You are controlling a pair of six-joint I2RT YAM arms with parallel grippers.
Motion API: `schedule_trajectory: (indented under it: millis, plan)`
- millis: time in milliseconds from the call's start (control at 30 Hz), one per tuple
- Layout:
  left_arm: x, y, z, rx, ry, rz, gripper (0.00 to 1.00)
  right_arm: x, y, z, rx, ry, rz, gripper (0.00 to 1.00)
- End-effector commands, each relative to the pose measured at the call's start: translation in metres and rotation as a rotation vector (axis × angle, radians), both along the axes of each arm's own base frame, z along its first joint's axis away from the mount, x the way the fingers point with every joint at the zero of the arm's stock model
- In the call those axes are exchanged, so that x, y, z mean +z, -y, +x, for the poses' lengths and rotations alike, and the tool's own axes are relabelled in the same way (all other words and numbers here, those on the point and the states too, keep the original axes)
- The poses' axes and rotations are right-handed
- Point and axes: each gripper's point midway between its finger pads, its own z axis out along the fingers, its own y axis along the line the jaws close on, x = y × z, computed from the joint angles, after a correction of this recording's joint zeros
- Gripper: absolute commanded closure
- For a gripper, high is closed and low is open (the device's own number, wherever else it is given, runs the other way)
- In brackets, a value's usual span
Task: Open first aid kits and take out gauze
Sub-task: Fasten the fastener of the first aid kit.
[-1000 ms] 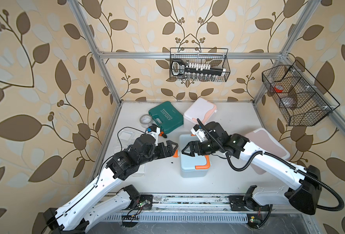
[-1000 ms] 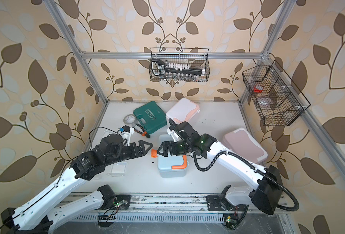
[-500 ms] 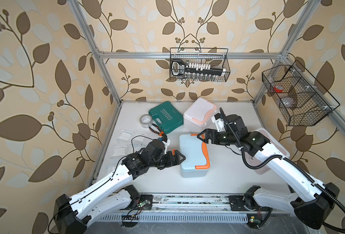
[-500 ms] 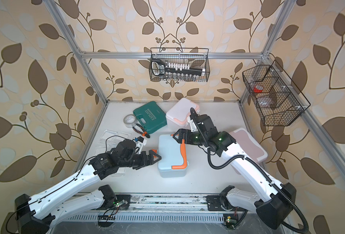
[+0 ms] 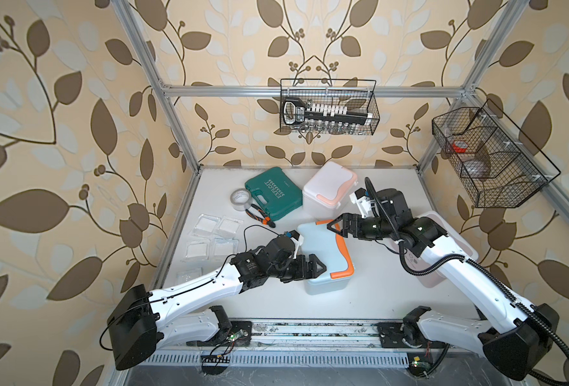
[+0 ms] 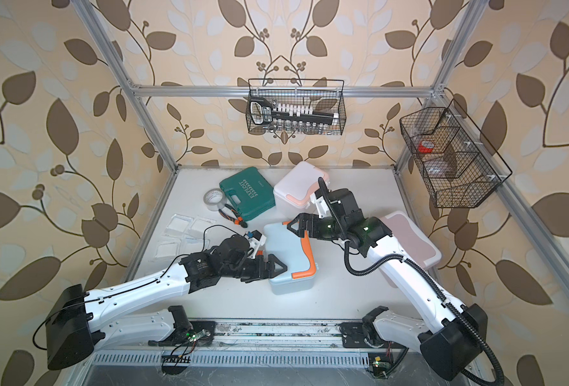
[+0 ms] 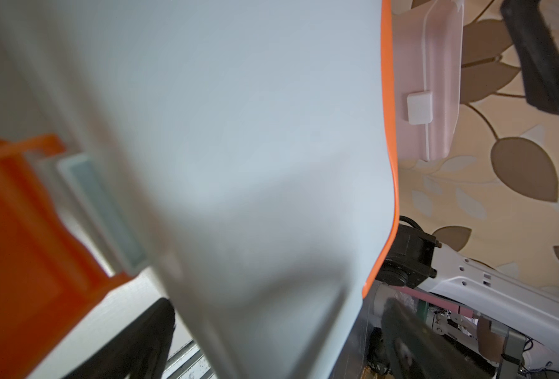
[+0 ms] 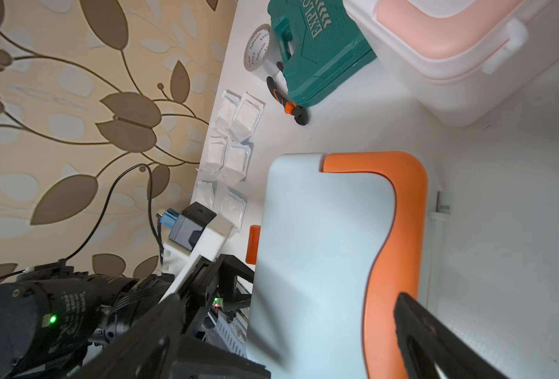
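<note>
My left gripper [image 5: 315,267] spread wide, empty, over near 7 o'clock corner of blue kit [image 5: 323,244]. Kit mid-table, lid shut, long axis 6-to-12, orange trim toward 3. My right gripper [image 5: 333,227] wide, empty, over its far end. Gauze packets [image 5: 216,235] at 9 o'clock. White table [image 5: 376,294], leaf-papered walls [image 5: 59,133]

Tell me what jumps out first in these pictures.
The light blue kit with orange trim, lid shut, sits centred on the table, with the left end effector and right end effector open at opposite ends of it. Clear gauze packets lie along the table's left edge.
</note>
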Motion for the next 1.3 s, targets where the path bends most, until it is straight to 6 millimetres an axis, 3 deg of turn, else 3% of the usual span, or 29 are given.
schedule_trajectory:
  millis: [0, 200, 367, 500, 667, 733, 933, 1000, 1267]
  plan:
    - [0.031, 0.000, 0.009, 0.036, 0.086, -0.055, 0.01, 0.002, -0.002, -0.005, 0.033, 0.027, -0.066, 0.00]
    - [0.032, -0.042, 0.001, 0.086, 0.118, 0.028, 0.01, -0.005, -0.022, -0.009, 0.096, 0.067, -0.218, 0.03]
    - [0.034, -0.077, 0.005, 0.171, 0.115, 0.016, 0.01, -0.017, -0.043, -0.015, 0.154, 0.098, -0.399, 0.17]
    - [0.040, -0.091, 0.019, 0.212, 0.116, -0.053, 0.01, -0.025, -0.049, -0.014, 0.167, 0.107, -0.486, 0.31]
    - [0.047, -0.081, 0.045, 0.204, 0.112, -0.192, 0.01, -0.036, -0.052, -0.013, 0.178, 0.097, -0.535, 0.53]
    - [0.048, -0.075, 0.054, 0.200, 0.112, -0.233, 0.01, -0.042, -0.049, -0.013, 0.173, 0.090, -0.555, 0.55]
    - [0.046, -0.062, 0.067, 0.186, 0.092, -0.322, 0.01, -0.086, -0.042, -0.025, 0.206, -0.009, -0.615, 0.70]
    - [0.047, -0.058, 0.067, 0.178, 0.078, -0.341, 0.01, -0.096, -0.040, -0.029, 0.207, -0.035, -0.617, 0.72]
    - [0.047, -0.058, 0.064, 0.177, 0.052, -0.353, 0.01, -0.096, -0.043, -0.032, 0.213, -0.036, -0.590, 0.75]
